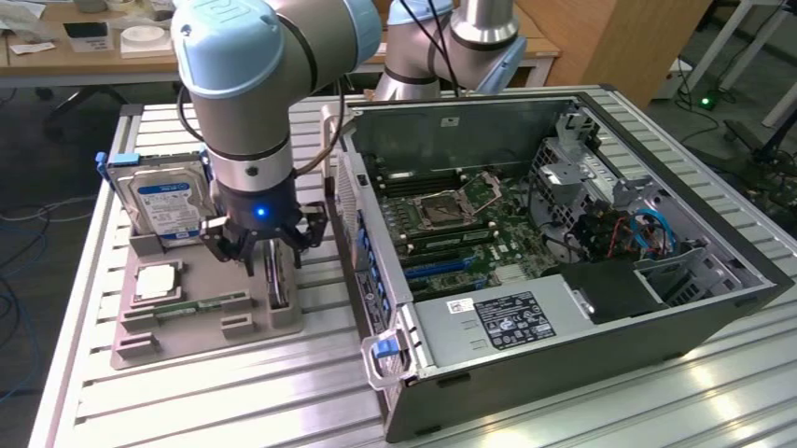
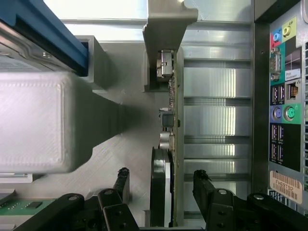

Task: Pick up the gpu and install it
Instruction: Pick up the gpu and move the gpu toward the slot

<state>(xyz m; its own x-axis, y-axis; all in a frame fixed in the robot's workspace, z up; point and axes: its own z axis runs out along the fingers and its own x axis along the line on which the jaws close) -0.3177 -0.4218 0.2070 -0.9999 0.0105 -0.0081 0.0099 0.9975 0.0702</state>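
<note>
Grey tray (image 1: pixel 187 341) holds upright gpu (image 2: pixel 178 125) inside the spread claw (image 2: pixel 161 172)

Support: silver ribbed aluminium table (image 1: pixel 249 392), its slats running under the gripper (image 1: pixel 264 266) and out past it on every side.
Beneath the gripper: grey-brown moulded plastic holder tray (image 1: pixel 187 341), lying flat on the table.
Beside the gripper: black-and-grey metal computer case (image 1: pixel 585 369), lying on its side with the open face up, toward the exterior view's right.
Between tray and case: a narrow strip of bare table; the two do not touch.
</note>
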